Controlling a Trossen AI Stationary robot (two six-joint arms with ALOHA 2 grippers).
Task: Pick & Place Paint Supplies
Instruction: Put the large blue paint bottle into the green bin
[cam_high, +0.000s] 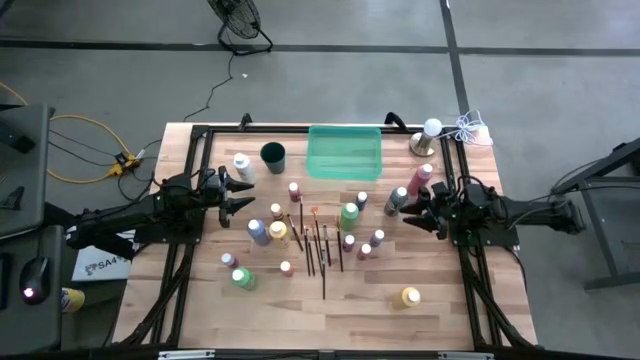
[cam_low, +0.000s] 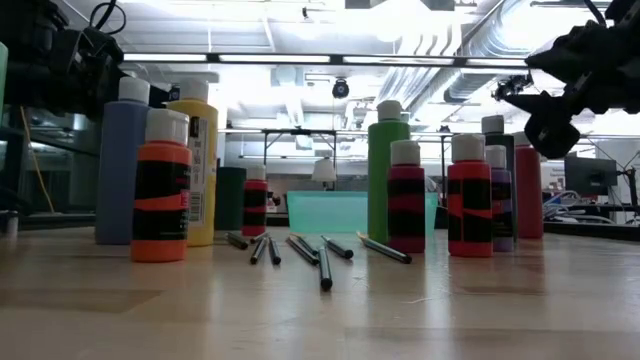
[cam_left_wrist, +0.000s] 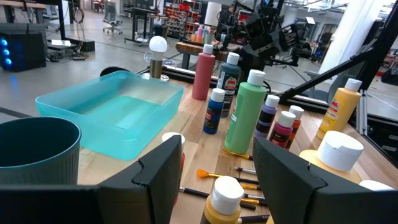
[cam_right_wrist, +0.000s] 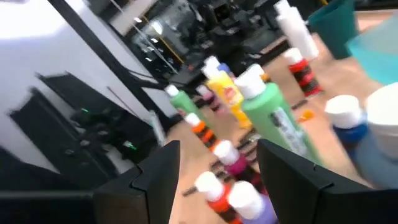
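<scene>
Between the two arms, across the middle of the bench (cam_high: 200, 310), the paint supplies stand and lie loose: bottles upright, the paintbrushes (cam_high: 318, 245) flat in a rough fan. None has reached the green tray (cam_high: 345, 152) or the dark cup (cam_high: 273, 154) at the far edge, so judge the step in hand as choosing and approaching a first item.

Start with the left tool (cam_high: 240, 187). It hovers with its fingers spread and nothing between them, close to the white bottle (cam_high: 242, 166) and the cup. Pick an item that stands apart from its neighbours; the bottles in the centre are crowded, and a wide approach may tip one. Lower the fingers to either side of the body, below the cap, then close.

The right tool (cam_high: 412, 213) also hangs spread and empty, just beside the dark-labelled bottle (cam_high: 398, 199) and the red bottle (cam_high: 422, 177). Keep it clear while the left arm works.

The high view gives you the spacing between bottles. The low view shows the upright posture of the near orange bottle (cam_low: 161, 188) and the tall green bottle (cam_low: 388, 170), but hides gaps in depth. The left wrist view shows that the tray interior is bare.
</scene>
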